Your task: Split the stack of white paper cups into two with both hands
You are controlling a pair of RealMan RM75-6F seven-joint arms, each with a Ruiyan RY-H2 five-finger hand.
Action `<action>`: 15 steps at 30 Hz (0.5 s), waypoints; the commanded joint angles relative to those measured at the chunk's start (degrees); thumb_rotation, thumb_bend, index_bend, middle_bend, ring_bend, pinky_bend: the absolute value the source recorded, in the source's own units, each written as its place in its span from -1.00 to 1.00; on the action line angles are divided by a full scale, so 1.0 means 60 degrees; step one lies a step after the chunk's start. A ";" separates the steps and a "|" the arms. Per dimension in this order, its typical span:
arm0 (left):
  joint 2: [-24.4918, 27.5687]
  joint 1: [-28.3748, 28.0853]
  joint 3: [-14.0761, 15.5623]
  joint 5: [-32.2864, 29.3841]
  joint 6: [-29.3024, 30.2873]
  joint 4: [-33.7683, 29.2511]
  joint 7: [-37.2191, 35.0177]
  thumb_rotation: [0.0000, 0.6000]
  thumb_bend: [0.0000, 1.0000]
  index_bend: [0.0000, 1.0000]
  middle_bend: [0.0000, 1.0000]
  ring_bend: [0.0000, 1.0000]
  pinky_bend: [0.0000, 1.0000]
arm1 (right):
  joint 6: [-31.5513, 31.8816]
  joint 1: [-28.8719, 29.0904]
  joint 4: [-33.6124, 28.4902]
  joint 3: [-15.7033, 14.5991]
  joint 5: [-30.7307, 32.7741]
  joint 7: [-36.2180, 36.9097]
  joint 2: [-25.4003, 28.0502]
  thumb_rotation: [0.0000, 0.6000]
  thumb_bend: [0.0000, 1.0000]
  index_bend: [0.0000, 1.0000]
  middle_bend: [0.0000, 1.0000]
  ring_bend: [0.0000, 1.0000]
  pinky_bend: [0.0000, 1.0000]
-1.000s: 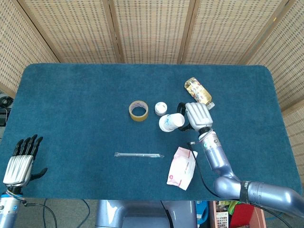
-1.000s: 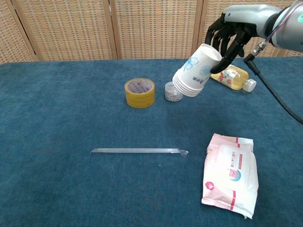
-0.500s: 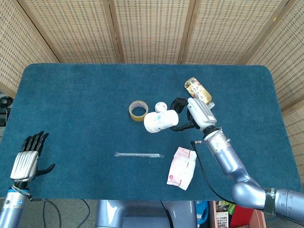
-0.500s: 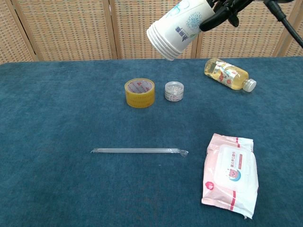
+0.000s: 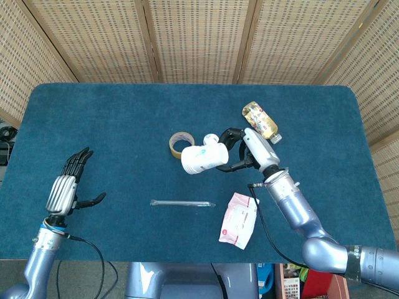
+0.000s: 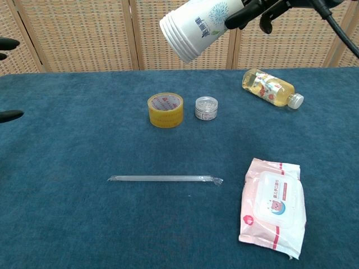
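- Above the middle of the blue cloth-covered surface, the right hand grips the stack of white paper cups with blue flower print at its closed end, dark fingers wrapped around the base.
- The stack is off the surface and lies nearly on its side, its open end pointing toward 9 o'clock in the head view; in the chest view the nested rims show at its lower left end.
- At 9 o'clock from the stack, well apart from it near the surface's left edge, the left hand is raised with its fingers spread and holds nothing; only its dark fingertips reach into the chest view.
- At 10 o'clock from the stack in the head view sits a yellow roll of adhesive tape, lying flat, and just beside it at 3 o'clock a small clear round jar with a silver lid.
- Toward 1 o'clock of the right hand a clear plastic bottle of yellow liquid lies on its side.
- At 6 o'clock from the stack a long clear wrapped straw lies crosswise on the surface.
- Near the straw's right end, at 4 o'clock, rests a pink and white pack of wet wipes.
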 commanded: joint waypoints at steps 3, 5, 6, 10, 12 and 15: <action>-0.1135 -0.0832 -0.0519 -0.0044 -0.0456 0.0437 -0.2882 1.00 -0.55 -0.67 -0.99 -1.00 -1.00 | 0.0059 0.0145 0.0076 -0.0136 0.0056 0.0003 -0.0108 1.00 -0.53 0.51 0.24 0.00 0.44; -0.1252 -0.1054 -0.0610 -0.0073 -0.0735 0.0564 -0.4155 1.00 -0.55 -0.62 -0.97 -1.00 -1.00 | 0.0106 0.0194 0.0104 -0.0178 0.0062 0.0009 -0.0136 1.00 -0.53 0.51 0.24 0.00 0.44; -0.1283 -0.1177 -0.0659 -0.0107 -0.0932 0.0606 -0.4849 1.00 -0.55 -0.59 -0.97 -1.00 -1.00 | 0.0124 0.0219 0.0118 -0.0185 0.0074 0.0013 -0.0144 1.00 -0.53 0.51 0.24 0.00 0.44; -0.1346 -0.1636 -0.0742 -0.0105 -0.1562 0.1065 -0.6421 1.00 -0.55 -0.55 -0.96 -1.00 -1.00 | 0.0176 0.0335 0.0159 -0.0199 0.0164 -0.0008 -0.0140 1.00 -0.53 0.51 0.24 0.00 0.44; -0.1414 -0.1812 -0.0706 0.0033 -0.1686 0.1266 -0.6946 1.00 -0.55 -0.53 -0.95 -1.00 -1.00 | 0.0181 0.0408 0.0180 -0.0184 0.0234 -0.0025 -0.0119 1.00 -0.53 0.51 0.24 0.00 0.44; -0.1649 -0.2042 -0.0720 0.0142 -0.1723 0.1592 -0.7600 1.00 -0.55 -0.43 -0.91 -1.00 -1.00 | 0.0192 0.0516 0.0217 -0.0171 0.0342 -0.0060 -0.0088 1.00 -0.53 0.51 0.24 0.00 0.44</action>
